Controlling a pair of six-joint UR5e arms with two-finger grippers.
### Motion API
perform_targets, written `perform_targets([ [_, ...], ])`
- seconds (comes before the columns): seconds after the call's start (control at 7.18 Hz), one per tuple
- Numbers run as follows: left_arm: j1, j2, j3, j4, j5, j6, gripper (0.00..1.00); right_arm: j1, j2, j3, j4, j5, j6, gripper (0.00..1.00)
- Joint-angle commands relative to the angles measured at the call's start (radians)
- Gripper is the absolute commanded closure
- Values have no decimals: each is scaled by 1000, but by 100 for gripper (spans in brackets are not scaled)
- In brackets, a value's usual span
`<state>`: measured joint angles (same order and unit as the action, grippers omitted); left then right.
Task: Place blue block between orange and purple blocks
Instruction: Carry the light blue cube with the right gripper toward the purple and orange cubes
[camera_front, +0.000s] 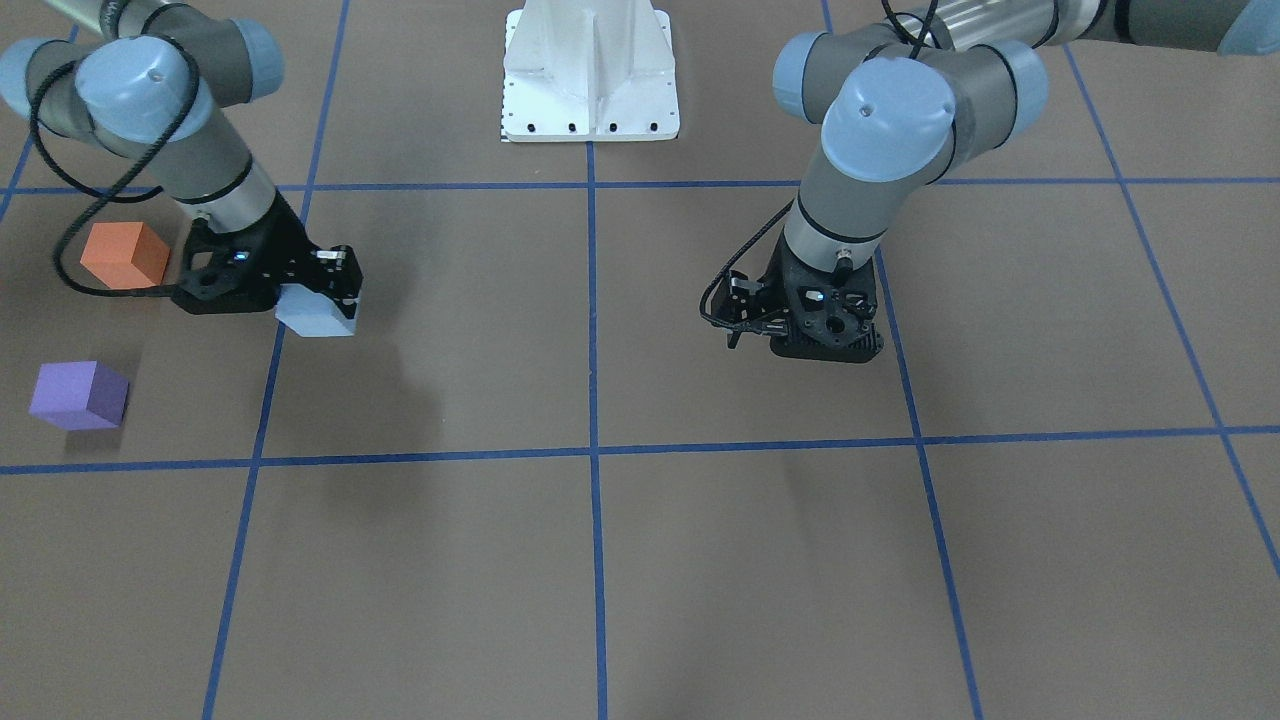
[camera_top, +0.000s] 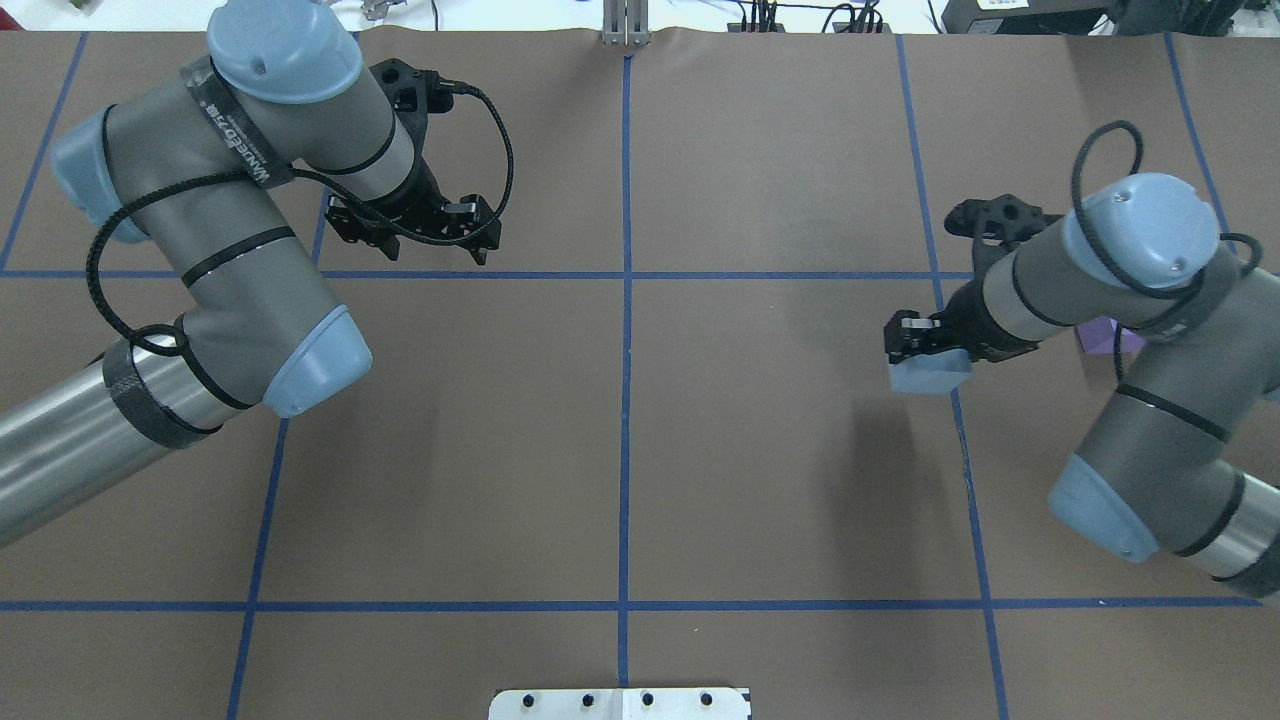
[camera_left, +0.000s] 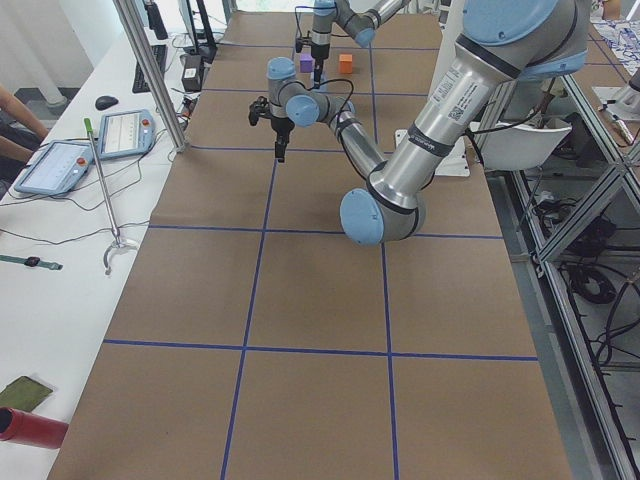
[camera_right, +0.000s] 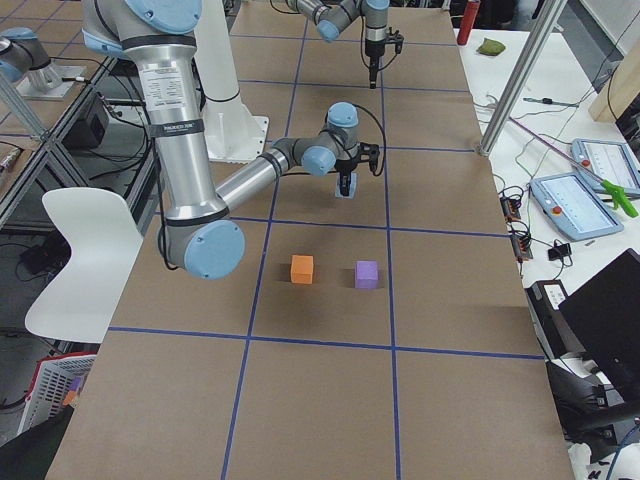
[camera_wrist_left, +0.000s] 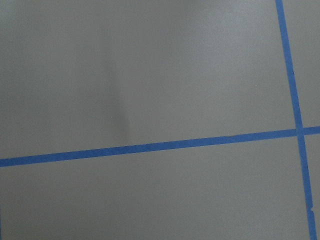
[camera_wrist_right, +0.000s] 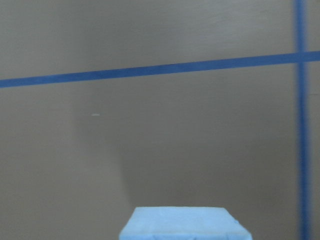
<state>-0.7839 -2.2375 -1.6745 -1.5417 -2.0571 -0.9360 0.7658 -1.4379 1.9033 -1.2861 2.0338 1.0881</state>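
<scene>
My right gripper (camera_front: 327, 300) is shut on the light blue block (camera_front: 316, 318) and holds it above the table. The block also shows in the overhead view (camera_top: 928, 373) and at the bottom of the right wrist view (camera_wrist_right: 184, 224). The orange block (camera_front: 124, 255) and the purple block (camera_front: 78, 395) sit on the table with a gap between them, on the far side of the gripper from the table's middle. In the overhead view the purple block (camera_top: 1103, 338) peeks out behind my right arm and the orange block is hidden. My left gripper (camera_front: 818, 345) hangs empty over the table, its fingers wide apart.
Blue tape lines (camera_front: 592, 452) divide the brown table into squares. The white robot base (camera_front: 590, 70) stands at the table's edge. Tablets and a pole (camera_right: 520, 70) stand on a side bench beyond the table. The left wrist view shows only bare table and tape.
</scene>
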Motion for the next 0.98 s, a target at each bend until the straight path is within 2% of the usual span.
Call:
perform_targets([
  [0.0, 2, -2, 1, -2, 0, -11, 0, 90, -197, -1, 138, 34, -103, 100],
  [0.42, 2, -2, 1, -2, 0, -12, 0, 144, -266, -27, 160, 82, -120, 100],
  [0.7, 2, -2, 1, 0, 2, -14, 0, 144, -272, -76, 186, 79, -140, 100],
  [0.84, 3, -2, 1, -2, 2, -14, 0, 144, -274, -125, 236, 79, -142, 100],
])
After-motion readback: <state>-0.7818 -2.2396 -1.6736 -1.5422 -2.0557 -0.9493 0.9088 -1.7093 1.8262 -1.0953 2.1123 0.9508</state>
